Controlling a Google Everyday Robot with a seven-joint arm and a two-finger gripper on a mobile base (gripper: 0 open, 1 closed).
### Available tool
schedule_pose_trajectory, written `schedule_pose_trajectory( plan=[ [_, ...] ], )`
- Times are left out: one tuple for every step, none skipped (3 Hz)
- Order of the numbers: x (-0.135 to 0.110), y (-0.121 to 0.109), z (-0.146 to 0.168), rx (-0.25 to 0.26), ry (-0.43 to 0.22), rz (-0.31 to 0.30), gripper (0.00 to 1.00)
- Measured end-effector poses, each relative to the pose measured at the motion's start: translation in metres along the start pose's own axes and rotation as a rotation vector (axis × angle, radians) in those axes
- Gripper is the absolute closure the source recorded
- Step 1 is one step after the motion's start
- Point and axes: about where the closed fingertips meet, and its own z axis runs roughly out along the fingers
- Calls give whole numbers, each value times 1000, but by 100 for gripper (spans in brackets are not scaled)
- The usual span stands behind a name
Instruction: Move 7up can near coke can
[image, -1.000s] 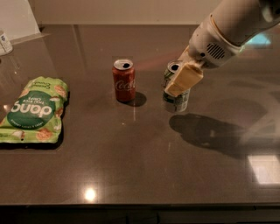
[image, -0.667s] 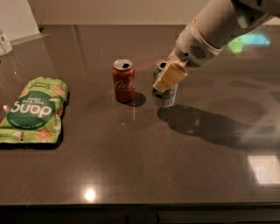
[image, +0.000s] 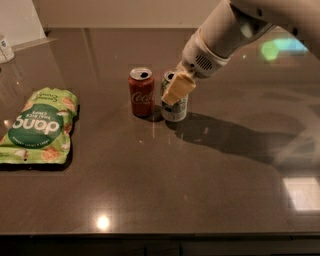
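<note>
Slid leftward since a second ago, 7up can (image: 176, 112) with gripper (image: 175, 88), dark table (image: 200, 200), green snack bag (image: 37, 125) flat at left, farther back 7up can upright just right of coke can (image: 141, 95), nearly touching, gripper fingers opening around its upper half, arm (image: 225, 30) from upper right

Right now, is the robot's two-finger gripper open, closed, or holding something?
Gripper: opening around the silver-white 7up can, which stands upright on the dark glossy table, just right of the red coke can.
</note>
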Motion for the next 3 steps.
schedule_pose_trajectory(
  plan=[
    [2,-1,14,-11,10,0,59],
    [4,-1,20,-24,-6,-4,36],
    [3,0,20,-24,-4,-6,12]
  ],
)
